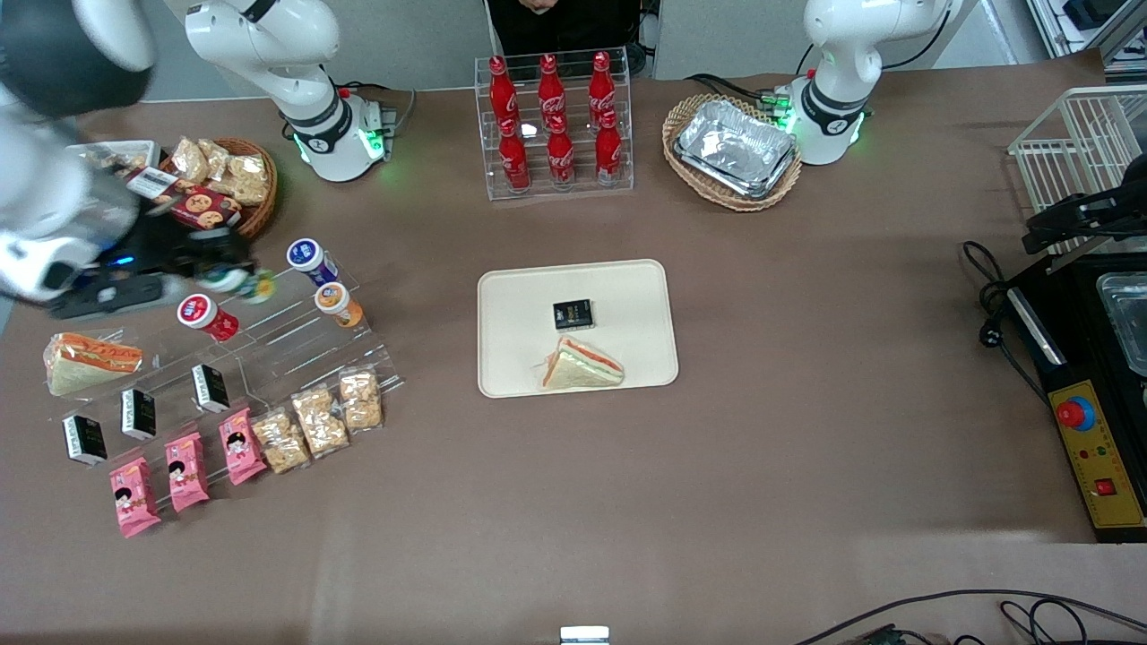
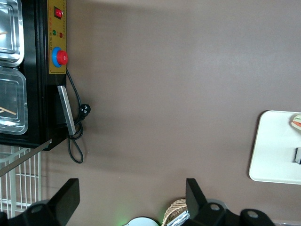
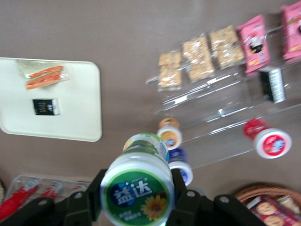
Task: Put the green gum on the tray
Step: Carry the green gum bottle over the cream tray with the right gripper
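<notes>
Centrally, the tray (image 1: 641, 296) lies on the table (image 1: 717, 466) (a sandwich (image 1: 581, 366) and a small black box (image 1: 573, 314) on it), while well toward the working arm's end the gripper (image 1: 235, 276) hangs above the clear rack (image 1: 296, 345), fingers clamped on the green gum (image 3: 138, 187).

A clear acrylic rack (image 1: 554, 125) holds six red cola bottles. A wicker basket (image 1: 679, 116) contains stacked foil trays. Toward the working arm's end of the bench (image 1: 627, 502), a tiered clear stand (image 1: 269, 349) carries a red-lidded bottle (image 1: 207, 317), an orange-lidded bottle (image 1: 338, 304), black boxes, pink packets and biscuit packs.
</notes>
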